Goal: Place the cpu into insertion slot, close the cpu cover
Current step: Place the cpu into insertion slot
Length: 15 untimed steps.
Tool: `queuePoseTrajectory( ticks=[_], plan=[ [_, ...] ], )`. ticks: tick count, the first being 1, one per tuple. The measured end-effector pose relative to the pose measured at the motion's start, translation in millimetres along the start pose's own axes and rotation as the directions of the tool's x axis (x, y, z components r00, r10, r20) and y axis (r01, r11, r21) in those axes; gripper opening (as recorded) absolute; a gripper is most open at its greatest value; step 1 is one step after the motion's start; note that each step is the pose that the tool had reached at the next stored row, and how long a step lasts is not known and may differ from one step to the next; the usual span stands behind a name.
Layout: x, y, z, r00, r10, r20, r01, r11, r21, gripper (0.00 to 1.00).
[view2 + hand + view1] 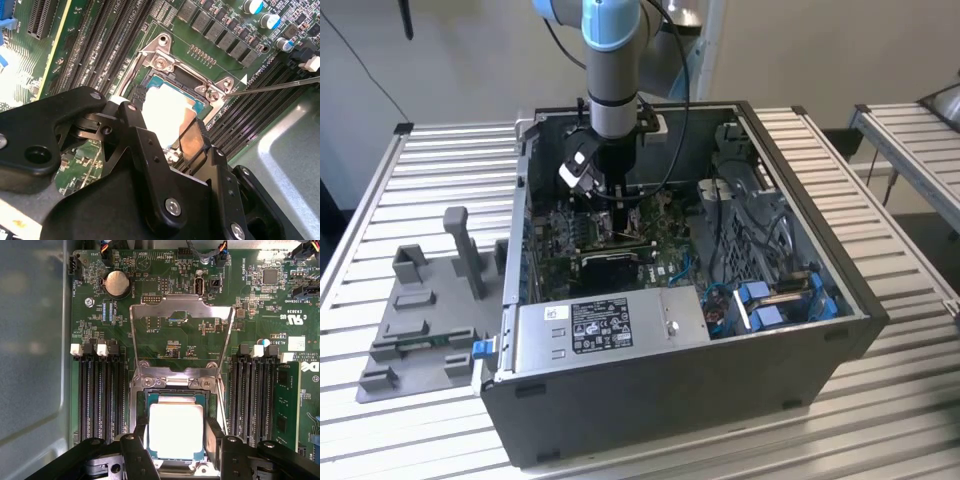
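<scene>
The cpu (176,427), a square chip with a bright metallic face, lies flat in the insertion slot (175,383), whose silver rim is set in the green board. My gripper (176,440) is down over it, with one black finger (141,440) at each of two opposite edges, shut on the chip. In the second wrist view the cpu (162,107) shines between the fingers of the gripper (165,120). The cpu cover (182,307) stands swung open beyond the slot, and its wire lever (280,86) is raised. In the exterior view the gripper (620,215) reaches down into the computer case.
Long black memory slots (100,395) flank the socket on both sides. A grey labelled metal box (610,325) lies at the case's near side, with blue connectors and cables (770,300) towards the exterior view's right. A grey fixture (430,310) stands on the slatted table outside the case.
</scene>
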State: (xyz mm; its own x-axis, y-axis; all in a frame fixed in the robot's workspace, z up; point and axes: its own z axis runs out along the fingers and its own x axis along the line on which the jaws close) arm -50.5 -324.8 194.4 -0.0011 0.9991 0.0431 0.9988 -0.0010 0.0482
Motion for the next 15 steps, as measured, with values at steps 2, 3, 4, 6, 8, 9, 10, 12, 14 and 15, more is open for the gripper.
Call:
queuePoseTrajectory(
  ticks=[2,3,4,6,8,9,10,12,14,15],
  plan=[
    [0.0,0.0,0.0,1.0,0.0,-0.0001,0.0,1.0,0.0,0.54],
    [0.0,0.0,0.0,1.0,0.0,-0.0001,0.0,1.0,0.0,0.54],
    [0.0,0.0,0.0,1.0,0.0,0.0,0.0,1.0,0.0,0.54],
    [0.1,0.0,0.0,1.0,0.0,0.0,0.0,1.0,0.0,0.54],
    [0.1,0.0,0.0,1.0,0.0,0.0,0.0,1.0,0.0,0.54],
    [0.1,0.0,0.0,1.0,0.0,0.0,0.0,1.0,0.0,0.54],
    [0.1,0.0,0.0,1.0,0.0,0.0,0.0,1.0,0.0,0.54],
    [0.1,0.0,0.0,1.0,0.0,0.0,0.0,1.0,0.0001,0.54],
    [0.1,0.0,-0.1,1.0,0.0,0.0001,0.0,1.0,0.0001,0.54],
    [0.1,-0.1,-0.1,1.0,0.0,0.0001,0.0,1.0,0.0001,0.54]
  ],
)
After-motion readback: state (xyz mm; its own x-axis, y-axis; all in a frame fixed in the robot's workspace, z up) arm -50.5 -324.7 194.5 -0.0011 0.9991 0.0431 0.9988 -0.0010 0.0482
